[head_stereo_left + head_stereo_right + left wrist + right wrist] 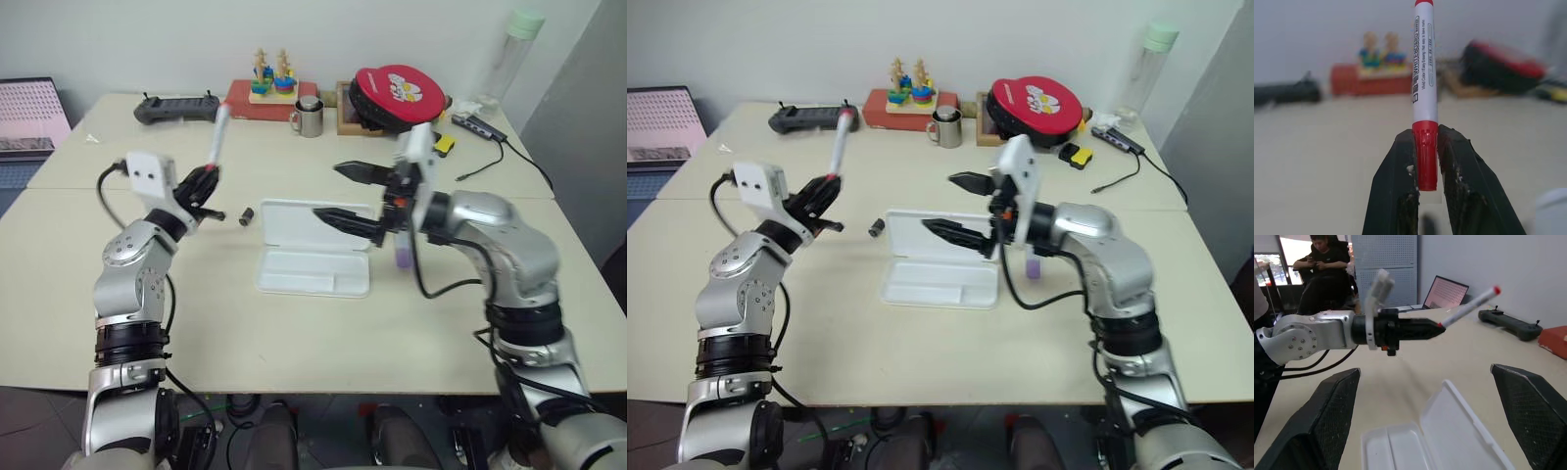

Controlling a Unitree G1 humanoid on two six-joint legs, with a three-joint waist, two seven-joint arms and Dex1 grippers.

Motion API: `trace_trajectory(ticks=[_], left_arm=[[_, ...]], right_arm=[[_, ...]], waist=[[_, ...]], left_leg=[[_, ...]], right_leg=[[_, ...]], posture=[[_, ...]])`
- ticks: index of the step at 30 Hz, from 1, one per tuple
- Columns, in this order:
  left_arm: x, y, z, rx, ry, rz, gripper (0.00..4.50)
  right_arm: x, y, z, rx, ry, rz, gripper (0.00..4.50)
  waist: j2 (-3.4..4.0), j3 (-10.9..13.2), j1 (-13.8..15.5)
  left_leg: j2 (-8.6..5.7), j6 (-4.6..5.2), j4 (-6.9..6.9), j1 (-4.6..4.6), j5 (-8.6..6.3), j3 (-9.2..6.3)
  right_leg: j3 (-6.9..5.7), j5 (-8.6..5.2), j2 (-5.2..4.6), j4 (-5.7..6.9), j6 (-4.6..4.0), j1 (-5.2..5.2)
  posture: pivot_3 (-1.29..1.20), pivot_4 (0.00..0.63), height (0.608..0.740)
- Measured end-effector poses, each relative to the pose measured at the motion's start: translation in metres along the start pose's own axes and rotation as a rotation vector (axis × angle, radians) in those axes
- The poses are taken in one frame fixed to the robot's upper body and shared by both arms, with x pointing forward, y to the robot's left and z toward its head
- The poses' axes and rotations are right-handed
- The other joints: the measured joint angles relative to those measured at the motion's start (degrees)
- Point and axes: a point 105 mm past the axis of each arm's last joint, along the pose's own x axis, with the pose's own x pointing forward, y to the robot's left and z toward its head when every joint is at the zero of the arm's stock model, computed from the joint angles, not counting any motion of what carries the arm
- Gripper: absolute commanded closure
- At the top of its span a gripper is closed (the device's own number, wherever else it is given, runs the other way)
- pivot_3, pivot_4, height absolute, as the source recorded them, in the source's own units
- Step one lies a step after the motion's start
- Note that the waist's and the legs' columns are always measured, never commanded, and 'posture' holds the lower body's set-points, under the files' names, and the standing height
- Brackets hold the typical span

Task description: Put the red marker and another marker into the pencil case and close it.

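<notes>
left gripper point(206, 179): clamped on the red marker point(217, 137) by its red end, pen raised off the table and clear for a carry to the case.
right gripper point(355, 196): jaws wide, empty, hovering over the pencil case point(313, 259).
pencil case: open on the table, lid raised, compartments empty.
lavender marker point(402, 254): on the table just beside the case, partly behind the right arm.
obstacles: small black cylinder point(248, 213) near the case; right gripper crowds the drop path.

Left gripper point(207, 177) grips red marker point(217, 138) above the table point(294, 323); case point(313, 259) lies open beside the spread-fingered right gripper point(345, 196).

White pencil case point(313, 257), red-capped marker point(1424, 93)
</notes>
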Motion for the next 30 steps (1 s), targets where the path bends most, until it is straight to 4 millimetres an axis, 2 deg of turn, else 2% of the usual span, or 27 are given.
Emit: trace_trajectory(ticks=[2, 4, 6, 9, 12, 18, 30], left_arm=[[0.005, -0.037, 0.013, 0.046, -0.019, -0.217, 4.15], [0.005, -0.064, 0.008, 0.091, 0.039, -0.403, 4.15], [0.002, -0.081, -0.002, 0.146, 0.116, -0.543, 4.15], [0.003, -0.095, -0.011, 0.263, 0.189, -0.678, 4.15], [0.005, -0.084, -0.031, 0.431, 0.341, -0.744, 4.15], [-0.006, -0.066, -0.077, 0.513, 0.527, -0.790, 4.15], [-0.009, -0.069, -0.085, 0.518, 0.546, -0.879, 4.15]], right_arm=[[-0.017, -0.004, -0.001, 0.005, 0.017, -0.034, 0.00], [-0.030, 0.000, -0.004, 0.026, 0.024, -0.036, 0.00], [-0.040, 0.005, -0.004, 0.053, 0.026, -0.031, 0.00], [-0.049, 0.015, -0.002, 0.058, 0.037, -0.009, 0.00], [-0.054, 0.029, -0.012, 0.066, 0.083, 0.005, 0.00], [-0.053, 0.044, -0.041, 0.114, 0.167, -0.019, 0.00], [-0.053, 0.042, -0.054, 0.100, 0.226, -0.079, 0.00]], waist=[[0.00, 0.00, -0.19], [0.02, 0.01, -0.37], [0.08, 0.04, -0.95], [0.07, 0.05, -1.60], [0.08, 0.04, -1.64], [0.07, 0.05, -1.57], [0.08, 0.05, -1.32]], left_leg=[[-0.01, 0.01, 0.00, 0.03, 0.00, 0.06], [0.00, 0.02, -0.01, 0.06, 0.00, 0.05], [0.01, 0.03, -0.01, 0.07, 0.00, 0.05], [0.02, 0.04, 0.01, 0.07, 0.01, 0.04], [0.02, 0.04, 0.03, 0.08, 0.01, 0.07], [0.02, 0.05, -0.02, 0.00, 0.00, 0.10], [0.02, 0.05, 0.01, -0.03, 0.00, 0.09]], right_leg=[[0.04, 0.00, -0.02, -0.02, 0.00, 0.00], [0.04, -0.03, 0.01, 0.04, -0.01, -0.04], [0.07, -0.05, 0.03, 0.06, 0.00, -0.08], [0.07, -0.18, 0.04, 0.07, 0.22, -0.07], [0.12, -0.19, 0.05, 0.05, 0.24, -0.07], [0.12, -0.25, 0.04, 0.04, 0.16, -0.16], [0.10, -0.24, 0.04, 0.05, 0.19, -0.16]], posture=[[0.00, 0.150, 0.740], [0.00, 0.150, 0.740], [0.00, 0.150, 0.740], [0.00, 0.150, 0.740], [0.00, 0.150, 0.740], [0.00, 0.150, 0.740], [0.00, 0.150, 0.740]])
